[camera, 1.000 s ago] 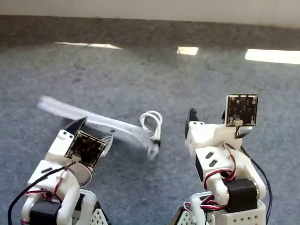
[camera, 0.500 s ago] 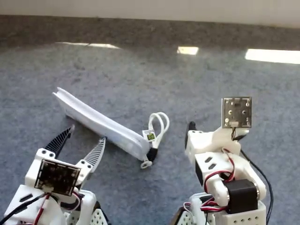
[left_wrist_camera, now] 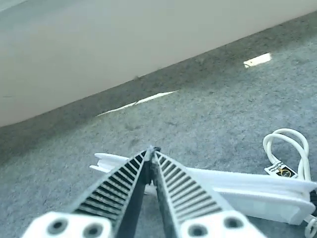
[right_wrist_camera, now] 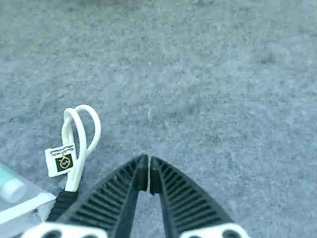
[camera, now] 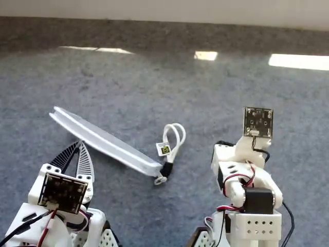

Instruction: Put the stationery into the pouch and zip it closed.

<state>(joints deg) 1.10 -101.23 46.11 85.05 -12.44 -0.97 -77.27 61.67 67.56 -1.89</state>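
The white see-through pouch [camera: 105,141] stands on its long edge, slantwise on the grey carpet, its zipper pull ring [camera: 160,180] and white loop strap [camera: 175,136] at the end nearer the middle. My left gripper [camera: 80,153] is shut and empty, just short of the pouch's near side; its own view has the tips [left_wrist_camera: 151,151] in front of the pouch [left_wrist_camera: 237,191]. My right gripper [right_wrist_camera: 148,171] is shut and empty, a short way from the loop strap [right_wrist_camera: 79,131] and its tag [right_wrist_camera: 62,159]. A pale item [right_wrist_camera: 10,188] lies inside the pouch corner.
Grey carpet [camera: 154,87] covers the whole work area, with a pale wall along its far edge. Bright light patches [camera: 298,62] lie on the carpet at the back right. The right arm's base [camera: 252,221] stands at the near edge.
The left gripper left the pouch, drew back toward its base, then shut. The pouch settled on its long edge on the carpet. The right arm moved down.
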